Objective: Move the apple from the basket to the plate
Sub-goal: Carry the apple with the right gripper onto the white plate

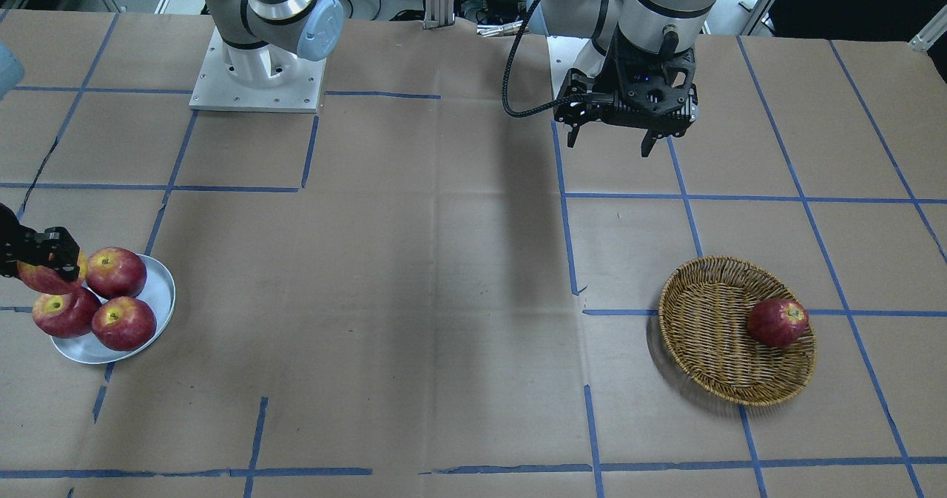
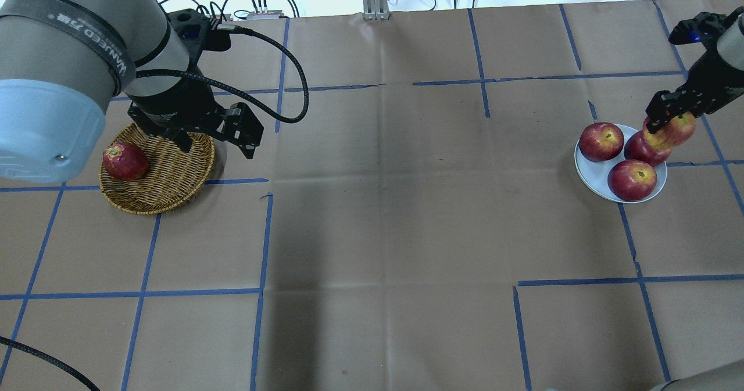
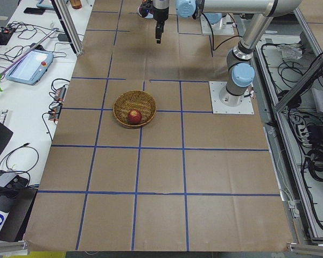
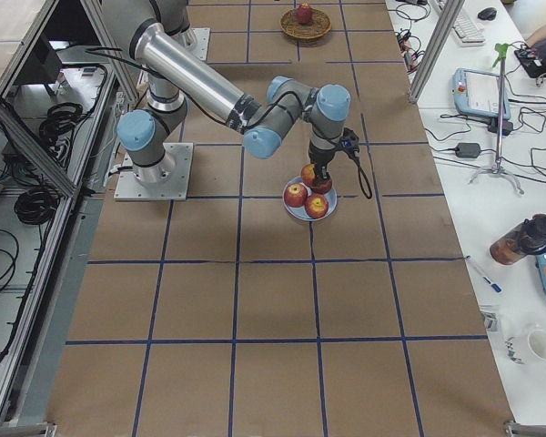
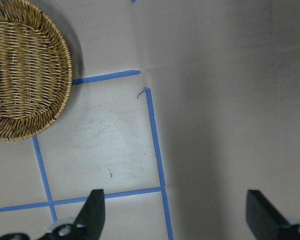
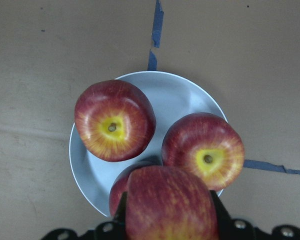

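The streaked red-and-yellow apple (image 6: 170,200) is clamped between the right gripper's (image 1: 50,265) black fingers, just above three glossy round apples (image 6: 115,120) lying on the smooth, white plate (image 6: 175,95). Well apart from the plate, the left gripper (image 5: 176,215) hangs with its fingers spread wide beside the shallow woven wicker basket (image 2: 168,187), which holds one darker apple (image 2: 125,160). Plate and basket rest on a table (image 2: 378,205) covered in creased brown paper gridded with blue tape.
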Motion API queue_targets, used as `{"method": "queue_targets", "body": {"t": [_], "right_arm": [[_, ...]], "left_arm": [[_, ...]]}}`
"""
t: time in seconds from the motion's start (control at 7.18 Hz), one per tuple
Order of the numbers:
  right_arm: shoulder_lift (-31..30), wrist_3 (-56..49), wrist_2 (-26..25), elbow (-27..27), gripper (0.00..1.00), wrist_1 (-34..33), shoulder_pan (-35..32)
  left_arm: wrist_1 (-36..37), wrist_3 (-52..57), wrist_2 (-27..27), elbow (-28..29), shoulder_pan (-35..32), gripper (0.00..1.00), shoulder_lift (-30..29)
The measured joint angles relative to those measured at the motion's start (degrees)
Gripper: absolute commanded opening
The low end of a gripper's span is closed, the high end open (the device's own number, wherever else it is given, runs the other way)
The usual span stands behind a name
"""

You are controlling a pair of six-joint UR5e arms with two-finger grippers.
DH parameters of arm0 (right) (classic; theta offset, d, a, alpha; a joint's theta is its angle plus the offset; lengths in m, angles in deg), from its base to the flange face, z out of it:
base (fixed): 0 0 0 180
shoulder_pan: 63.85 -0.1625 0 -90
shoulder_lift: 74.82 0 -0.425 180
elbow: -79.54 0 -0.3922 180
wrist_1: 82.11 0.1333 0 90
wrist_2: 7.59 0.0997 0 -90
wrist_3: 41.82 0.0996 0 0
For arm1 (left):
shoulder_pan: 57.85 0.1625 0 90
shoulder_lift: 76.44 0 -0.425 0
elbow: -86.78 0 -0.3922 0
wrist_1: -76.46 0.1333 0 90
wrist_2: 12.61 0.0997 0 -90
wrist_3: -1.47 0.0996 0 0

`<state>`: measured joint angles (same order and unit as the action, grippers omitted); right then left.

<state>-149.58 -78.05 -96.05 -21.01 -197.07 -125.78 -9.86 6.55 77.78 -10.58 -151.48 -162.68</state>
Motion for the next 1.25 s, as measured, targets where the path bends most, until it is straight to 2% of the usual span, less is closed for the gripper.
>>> {"method": "queue_targets", "body": {"t": [0.56, 0.98, 1.11, 1.25], "right_arm": [[2.9, 1.2, 0.0, -1.2, 0.45, -4.3, -1.9], [3.8, 1.1, -0.9, -1.0, 0.46, -4.9, -2.0], [3.9, 1.2, -1.1, -1.0, 0.52, -4.8, -2.0], [3.9, 1.2, -1.2, -1.1, 1.00, -4.4, -2.0]], "left_arm": [[0.5, 0.4, -0.6, 0.0, -0.2, 0.99, -1.0], [0.6, 0.8, -0.5, -0.1, -0.1, 0.99, -0.6], [0.6, 0.8, -0.6, -0.1, -0.1, 0.99, -0.5], [0.6, 0.9, -0.6, -0.1, -0.1, 0.99, -0.5]]}}
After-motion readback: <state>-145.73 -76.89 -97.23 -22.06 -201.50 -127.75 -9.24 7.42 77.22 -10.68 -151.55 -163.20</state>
